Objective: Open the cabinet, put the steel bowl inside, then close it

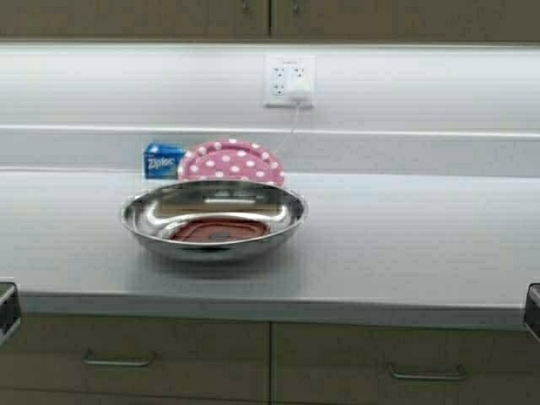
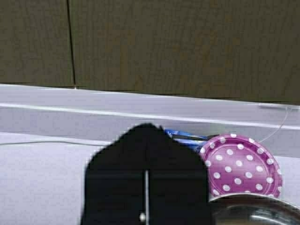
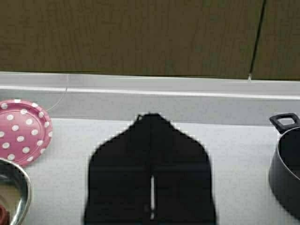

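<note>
The steel bowl (image 1: 213,219) sits on the grey counter (image 1: 405,245), left of centre, with a reddish shape showing in its shiny bottom. The cabinet (image 1: 270,17) hangs above the backsplash with both wood-grain doors closed, and only its lower edge shows in the high view. My left gripper (image 2: 146,129) is shut and holds nothing. It sits low at the counter's front left, with the bowl's rim (image 2: 255,211) off to its side. My right gripper (image 3: 151,116) is also shut and holds nothing, at the front right, well apart from the bowl (image 3: 14,192).
A pink polka-dot plate (image 1: 231,162) leans against the backsplash behind the bowl, next to a blue Ziploc box (image 1: 163,159). A black pot (image 3: 288,164) stands on the counter to the right. A wall outlet (image 1: 289,81) has a cord plugged in. Drawers with bar handles (image 1: 118,361) lie below the counter.
</note>
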Available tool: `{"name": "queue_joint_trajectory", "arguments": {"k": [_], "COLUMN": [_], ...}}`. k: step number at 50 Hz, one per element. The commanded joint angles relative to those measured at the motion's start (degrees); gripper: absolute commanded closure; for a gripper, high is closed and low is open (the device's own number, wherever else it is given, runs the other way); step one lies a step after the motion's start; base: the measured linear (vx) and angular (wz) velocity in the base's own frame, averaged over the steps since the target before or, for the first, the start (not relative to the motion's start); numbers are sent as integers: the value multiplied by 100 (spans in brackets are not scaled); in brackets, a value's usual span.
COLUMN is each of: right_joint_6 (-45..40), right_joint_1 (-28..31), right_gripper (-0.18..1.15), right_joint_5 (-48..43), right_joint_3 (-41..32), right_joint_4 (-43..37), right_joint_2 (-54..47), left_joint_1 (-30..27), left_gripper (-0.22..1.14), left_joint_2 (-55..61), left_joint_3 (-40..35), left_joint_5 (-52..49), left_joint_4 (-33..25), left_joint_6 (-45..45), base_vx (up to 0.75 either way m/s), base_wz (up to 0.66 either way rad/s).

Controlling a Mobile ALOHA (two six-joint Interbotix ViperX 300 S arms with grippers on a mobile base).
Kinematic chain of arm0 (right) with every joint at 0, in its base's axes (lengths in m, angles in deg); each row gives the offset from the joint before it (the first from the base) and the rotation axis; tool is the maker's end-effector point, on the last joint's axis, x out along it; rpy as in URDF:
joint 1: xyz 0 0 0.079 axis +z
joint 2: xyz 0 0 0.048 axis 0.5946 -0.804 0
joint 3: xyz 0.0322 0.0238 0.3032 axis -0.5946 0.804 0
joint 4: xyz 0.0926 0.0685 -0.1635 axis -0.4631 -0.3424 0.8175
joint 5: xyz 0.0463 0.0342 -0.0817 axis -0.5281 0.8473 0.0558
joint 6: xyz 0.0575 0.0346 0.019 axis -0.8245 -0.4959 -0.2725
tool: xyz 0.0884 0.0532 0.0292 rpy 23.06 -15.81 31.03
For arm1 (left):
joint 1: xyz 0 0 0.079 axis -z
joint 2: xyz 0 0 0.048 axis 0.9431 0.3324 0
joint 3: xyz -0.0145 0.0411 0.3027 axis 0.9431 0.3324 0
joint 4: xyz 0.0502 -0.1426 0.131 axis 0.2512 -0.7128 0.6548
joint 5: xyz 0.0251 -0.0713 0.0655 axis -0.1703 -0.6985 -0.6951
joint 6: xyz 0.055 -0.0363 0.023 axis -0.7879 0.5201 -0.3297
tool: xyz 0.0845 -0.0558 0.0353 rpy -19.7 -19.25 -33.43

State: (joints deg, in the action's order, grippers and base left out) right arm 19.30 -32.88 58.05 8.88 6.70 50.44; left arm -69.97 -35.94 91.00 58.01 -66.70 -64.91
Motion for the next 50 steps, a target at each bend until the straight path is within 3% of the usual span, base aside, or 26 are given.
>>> {"name": "queue_joint_trajectory", "arguments": {"k": [1, 4, 11, 13, 18, 36, 43, 50], "right_joint_6": [-149, -237, -272, -281, -272, -97, 510, 1591], "right_joint_1": [290, 545, 1213, 1397, 1881, 3111, 3472, 3911], "right_gripper": [82, 62, -7, -15, -4, -5, -5, -5], "right_joint_5": [-105, -88, -141, -141, -220, -1397, -1705, -2224], "right_joint_3": [-202, -211, -396, -483, -703, -1731, -2364, -2962], "right_joint_4": [9, 9, 18, -9, -35, -325, -1046, -2479], "right_joint_2": [-44, -44, -132, -202, -466, -2399, -3190, -3920], "left_joint_1": [132, 413, 1283, 1591, 2127, 3111, 3437, 3823], "left_gripper": [78, 58, -12, -19, -7, -10, -10, -10], "left_joint_2": [-18, -26, 176, 299, 703, 2953, 3656, 4359], "left_joint_3": [-79, -105, -281, -360, -545, -1626, -2039, -2382], "left_joint_5": [44, 44, 44, 53, 88, 1406, 1784, 2522], "left_joint_4": [18, 35, 114, 114, 123, -167, -782, -1529], "left_joint_6": [-26, -35, 0, 0, 0, -316, -940, -1600], "base_vx": [18, 17, 15, 13, 11, 7, 4, 1], "base_wz": [-2, -1, 2, 3, 5, 2, -1, -1]}}
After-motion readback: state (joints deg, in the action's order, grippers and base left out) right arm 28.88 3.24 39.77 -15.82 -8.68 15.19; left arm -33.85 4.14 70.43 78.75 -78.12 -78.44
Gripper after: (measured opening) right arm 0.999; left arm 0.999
